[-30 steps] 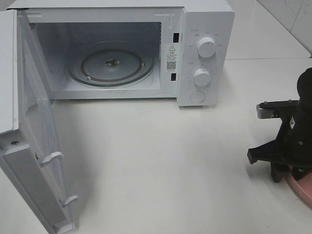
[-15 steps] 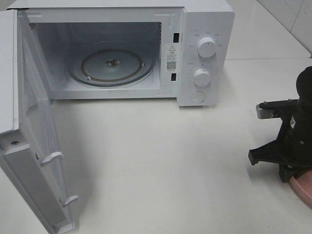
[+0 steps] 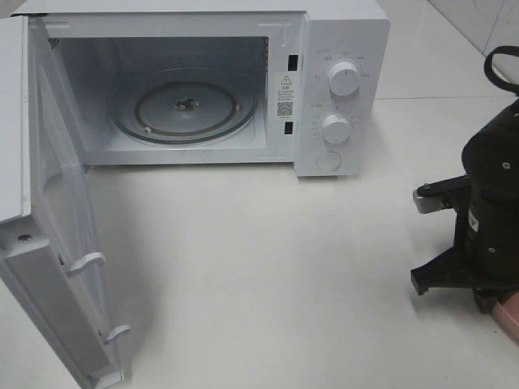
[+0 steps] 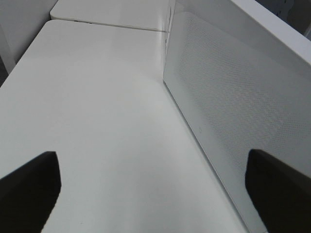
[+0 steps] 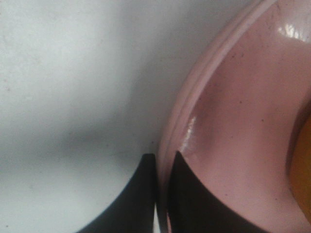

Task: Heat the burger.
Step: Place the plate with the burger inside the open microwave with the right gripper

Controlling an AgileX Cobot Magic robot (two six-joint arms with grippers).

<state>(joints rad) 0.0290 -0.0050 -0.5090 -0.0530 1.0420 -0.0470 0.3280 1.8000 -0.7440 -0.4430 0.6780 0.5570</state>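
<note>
- Of the burger, only a golden-orange sliver to be seen, cut off at the edge of the right wrist view, lying on the pink plate; not to be made out in the high view.
- Plate itself resting on the white bench, at about 4 o'clock in the high view, with only a small pink piece showing at the frame's edge beneath the arm.
- Right pincer clamped on the plate's raised rim: one dark finger outside on the bench side, the other inside on the glossy pink surface, the rim pinched between them.
- Right arm black and upright above the plate, at 3 to 4 o'clock in the high view, hiding most of what lies under it.
- Across bare bench towards 10 o'clock from the plate, well apart: a white microwave, cavity open, with a round glass turntable inside.
- On the microwave's panel at its 3 o'clock side, two white knobs, upper knob over lower knob.
- Door hinged at the 9 o'clock side, swung wide out towards 7 o'clock.
- Left pincer spread wide apart, gripping nothing, over the bench just beside the door's dotted panel; not to be seen in the high view.
</note>
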